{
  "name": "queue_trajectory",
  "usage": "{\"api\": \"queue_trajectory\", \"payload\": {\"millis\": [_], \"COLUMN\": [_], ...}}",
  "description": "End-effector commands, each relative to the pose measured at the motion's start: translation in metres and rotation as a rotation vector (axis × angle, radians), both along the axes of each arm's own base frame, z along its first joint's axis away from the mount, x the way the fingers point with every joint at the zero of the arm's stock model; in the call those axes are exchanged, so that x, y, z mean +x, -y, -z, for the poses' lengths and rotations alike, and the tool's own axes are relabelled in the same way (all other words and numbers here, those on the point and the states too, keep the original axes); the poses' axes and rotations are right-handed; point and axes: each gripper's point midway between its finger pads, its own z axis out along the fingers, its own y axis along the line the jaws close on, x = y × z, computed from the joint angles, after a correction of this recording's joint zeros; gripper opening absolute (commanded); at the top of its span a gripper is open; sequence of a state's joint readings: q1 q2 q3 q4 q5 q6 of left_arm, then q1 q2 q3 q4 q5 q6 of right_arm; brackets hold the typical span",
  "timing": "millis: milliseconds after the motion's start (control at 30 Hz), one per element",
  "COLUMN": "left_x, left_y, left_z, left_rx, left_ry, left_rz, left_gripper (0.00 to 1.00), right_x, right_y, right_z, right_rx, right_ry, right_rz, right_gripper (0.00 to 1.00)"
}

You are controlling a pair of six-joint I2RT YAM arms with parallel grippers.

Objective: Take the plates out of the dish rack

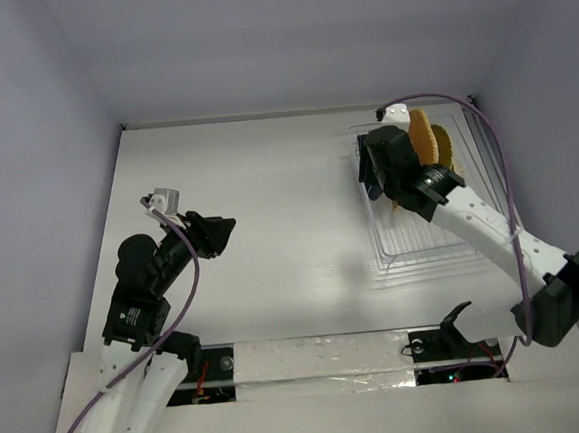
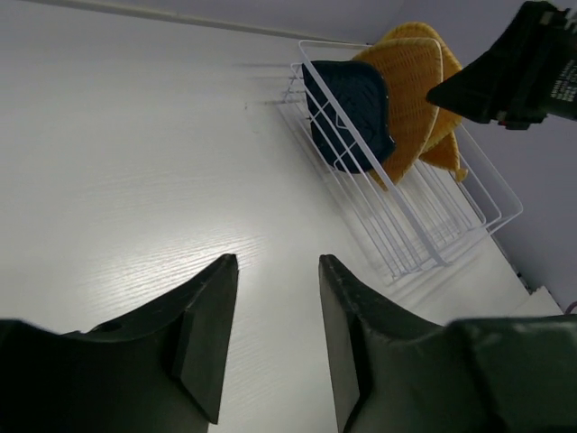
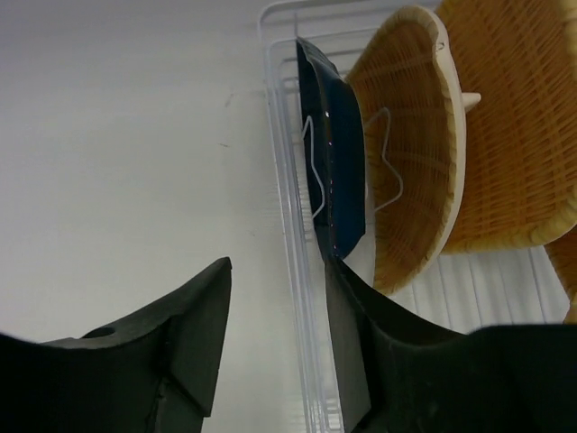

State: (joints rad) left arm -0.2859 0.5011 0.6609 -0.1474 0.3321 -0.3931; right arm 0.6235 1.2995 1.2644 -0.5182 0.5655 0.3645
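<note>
The white wire dish rack [image 1: 426, 236] stands at the right of the table on its clear tray. Its far end holds the plates upright: a dark blue dish [image 3: 338, 162] nearest the rack's left rim, then woven orange plates [image 3: 410, 153] behind it. In the top view they show as an orange cluster [image 1: 429, 137]. My right gripper [image 3: 278, 263] is open and straddles the rack's left rim, its right finger just below the blue dish's lower edge. It hangs over the rack's left side [image 1: 369, 175]. My left gripper [image 2: 278, 259] is open and empty above bare table, far left of the rack [image 1: 228, 228].
From the left wrist the rack [image 2: 424, 216] shows with the blue dish [image 2: 352, 113] and orange plates [image 2: 410, 90]. The right arm's dark body [image 2: 532, 63] hangs beside them. The rack's near half holds only bare prongs. Grey walls close in the table.
</note>
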Motion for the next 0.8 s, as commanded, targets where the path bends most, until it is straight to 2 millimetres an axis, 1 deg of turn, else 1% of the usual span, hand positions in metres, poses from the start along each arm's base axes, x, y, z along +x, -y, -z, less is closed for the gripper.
{"api": "queue_trajectory", "payload": {"millis": [0,67,100,133,200,233,333,367,400,433,467,500,533,600,667,700,767], "left_x": [0.001,0.002,0.002,0.001,0.001,0.0,0.0,0.0,0.001,0.001,0.001,0.001,0.001,0.001,0.0,0.0,-0.001], "left_y": [-0.002,-0.004,-0.004,-0.005,-0.006,-0.006,-0.005,-0.005,-0.005,-0.005,-0.004,-0.004,-0.004,-0.005,-0.004,-0.004,-0.004], "left_z": [-0.005,-0.006,-0.006,-0.008,-0.008,-0.008,-0.007,-0.008,-0.007,-0.006,-0.006,-0.005,-0.006,-0.006,-0.007,-0.007,-0.008], "left_rx": [-0.008,-0.009,-0.009,-0.011,-0.012,-0.013,-0.012,-0.013,-0.012,-0.011,-0.01,-0.009,-0.01,-0.009,-0.01,-0.009,-0.009], "left_ry": [0.027,0.03,0.03,0.037,0.038,0.04,0.037,0.04,0.035,0.032,0.032,0.03,0.031,0.034,0.038,0.039,0.043], "left_rz": [-0.012,-0.024,-0.028,-0.029,-0.034,-0.032,-0.031,-0.029,-0.028,-0.028,-0.026,-0.026,-0.025,-0.026,-0.023,-0.024,-0.018], "left_gripper": [0.39,0.4,0.42,0.42,0.44,0.44,0.45,0.45,0.46,0.46,0.46,0.46,0.47,0.48,0.48,0.48,0.48], "right_x": [0.022,0.032,0.036,0.043,0.049,0.055,0.063,0.066,0.068,0.071,0.073,0.076,0.078,0.084,0.089,0.092,0.098], "right_y": [0.011,0.017,0.021,0.02,0.023,0.027,0.037,0.04,0.039,0.042,0.041,0.045,0.046,0.054,0.058,0.056,0.054], "right_z": [-0.006,-0.001,0.005,0.019,0.025,0.036,0.04,0.046,0.045,0.048,0.052,0.055,0.053,0.063,0.064,0.069,0.069], "right_rx": [-0.066,-0.108,-0.131,-0.166,-0.207,-0.255,-0.29,-0.299,-0.298,-0.3,-0.309,-0.317,-0.329,-0.358,-0.376,-0.381,-0.389], "right_ry": [-0.001,-0.013,-0.028,-0.059,-0.067,-0.085,-0.096,-0.112,-0.105,-0.108,-0.116,-0.123,-0.12,-0.146,-0.148,-0.151,-0.141], "right_rz": [0.044,0.091,0.107,0.112,0.145,0.179,0.226,0.234,0.234,0.24,0.239,0.248,0.255,0.276,0.288,0.284,0.277], "right_gripper": [0.54,0.54,0.54,0.54,0.54,0.54,0.53,0.53,0.52,0.52,0.52,0.52,0.52,0.51,0.51,0.51,0.5]}}
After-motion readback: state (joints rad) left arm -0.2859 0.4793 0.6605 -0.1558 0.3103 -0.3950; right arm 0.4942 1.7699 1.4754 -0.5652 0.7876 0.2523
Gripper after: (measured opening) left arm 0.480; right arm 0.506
